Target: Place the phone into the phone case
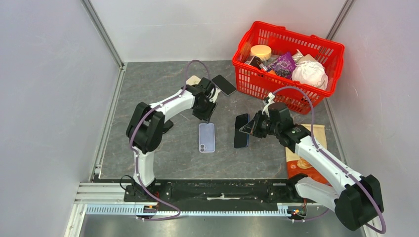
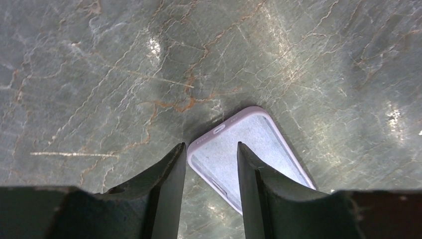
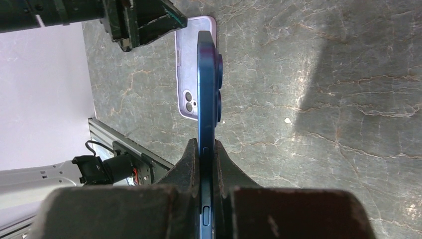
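Grey marble table (image 1: 168, 98) fills the scene, and a packed red basket (image 1: 262, 88) sits at its far right corner. An orange pouch (image 1: 295, 163) lies flat under the right arm. Centre stage is the lilac phone case (image 1: 206, 137), flat on the table with its camera cut-out at the near end. The left gripper (image 1: 206, 114) hangs over the case's far end, jaws moderately apart with nothing between them. Just right of the case, the right gripper (image 1: 249, 127) is clamped on the blue phone (image 1: 241, 133), held edge-on with its camera bumps facing away from the case. Whether it touches the table, I can't tell. A black phone (image 1: 224, 84) lies apart, beside the basket.
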Controlling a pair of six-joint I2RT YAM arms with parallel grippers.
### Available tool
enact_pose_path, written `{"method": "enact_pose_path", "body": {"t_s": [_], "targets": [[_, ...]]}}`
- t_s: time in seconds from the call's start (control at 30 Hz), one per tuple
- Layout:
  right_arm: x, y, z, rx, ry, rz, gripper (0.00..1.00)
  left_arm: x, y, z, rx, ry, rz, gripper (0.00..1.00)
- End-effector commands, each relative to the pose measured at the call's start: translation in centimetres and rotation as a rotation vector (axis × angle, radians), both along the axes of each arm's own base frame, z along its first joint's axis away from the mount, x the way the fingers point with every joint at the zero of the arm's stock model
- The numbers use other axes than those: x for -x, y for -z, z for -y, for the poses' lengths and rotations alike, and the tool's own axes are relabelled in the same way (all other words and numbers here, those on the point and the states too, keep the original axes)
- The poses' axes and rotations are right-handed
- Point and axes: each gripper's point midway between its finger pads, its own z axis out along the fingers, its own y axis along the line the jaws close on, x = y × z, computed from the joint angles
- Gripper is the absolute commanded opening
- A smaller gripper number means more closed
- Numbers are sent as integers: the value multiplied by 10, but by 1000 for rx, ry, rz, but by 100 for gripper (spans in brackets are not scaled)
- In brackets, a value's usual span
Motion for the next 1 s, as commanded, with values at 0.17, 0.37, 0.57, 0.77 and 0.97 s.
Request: {"method": "enact_pose_path", "body": {"t_s": [0.17, 0.37, 0.57, 0.77, 0.97], "targets": [[-3, -15, -4, -21, -29, 70, 0, -4, 15, 12, -10, 129, -18, 49], [-4, -13, -4, -21, -29, 67, 0, -7, 21, 18, -1, 111, -16, 46], [-5, -11, -5, -19, -30, 65, 0, 0, 19, 22, 45, -38, -19, 20], [-5, -7, -2, -5, -22, 66, 0, 14, 14, -2, 51, -402, 0, 2], [-12, -1, 2, 28, 3, 67, 0, 59, 11, -1, 323, -831, -34, 7]]}}
